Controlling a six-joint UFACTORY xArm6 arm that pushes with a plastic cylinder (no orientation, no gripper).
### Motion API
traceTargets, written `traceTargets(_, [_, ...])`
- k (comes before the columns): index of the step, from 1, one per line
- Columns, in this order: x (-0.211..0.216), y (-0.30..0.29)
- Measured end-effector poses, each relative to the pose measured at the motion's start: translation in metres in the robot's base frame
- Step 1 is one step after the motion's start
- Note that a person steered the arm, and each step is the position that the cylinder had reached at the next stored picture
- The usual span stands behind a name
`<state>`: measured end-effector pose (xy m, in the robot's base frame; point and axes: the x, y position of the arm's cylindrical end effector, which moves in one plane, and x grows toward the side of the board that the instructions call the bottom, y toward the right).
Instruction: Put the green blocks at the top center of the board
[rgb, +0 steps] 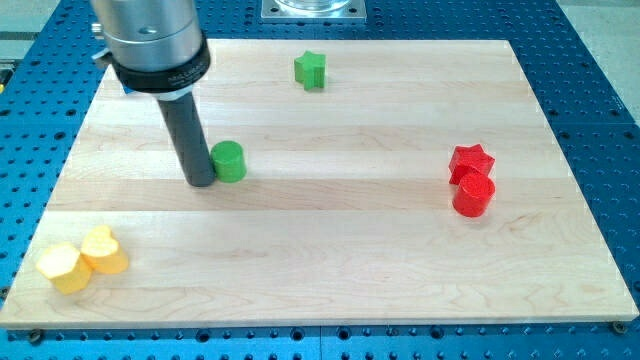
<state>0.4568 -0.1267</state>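
Observation:
A green star block (311, 70) lies near the view's top, just left of centre. A green round block (229, 161) lies left of the board's middle. My tip (201, 182) stands right against the left side of the green round block, touching or nearly touching it. The rod rises from there to the dark arm housing at the view's top left.
A red star block (471, 161) and a red round block (473, 194) touch each other at the view's right. Two yellow blocks (61, 267) (103, 249) sit together at the view's bottom left. The wooden board (330, 280) lies on a blue perforated table.

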Motion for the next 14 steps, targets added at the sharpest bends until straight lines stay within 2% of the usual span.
traceTargets(2, [-0.02, 0.08])
traceTargets(3, [-0.008, 0.091])
traceTargets(4, [0.044, 0.123])
traceTargets(5, [-0.018, 0.122])
traceTargets(6, [-0.108, 0.108])
traceTargets(7, [-0.147, 0.092])
traceTargets(8, [-0.129, 0.092])
traceTargets(10, [-0.031, 0.095])
traceTargets(11, [-0.047, 0.02])
traceTargets(12, [-0.1, -0.021])
traceTargets(13, [-0.121, -0.008])
traceTargets(14, [-0.164, 0.043])
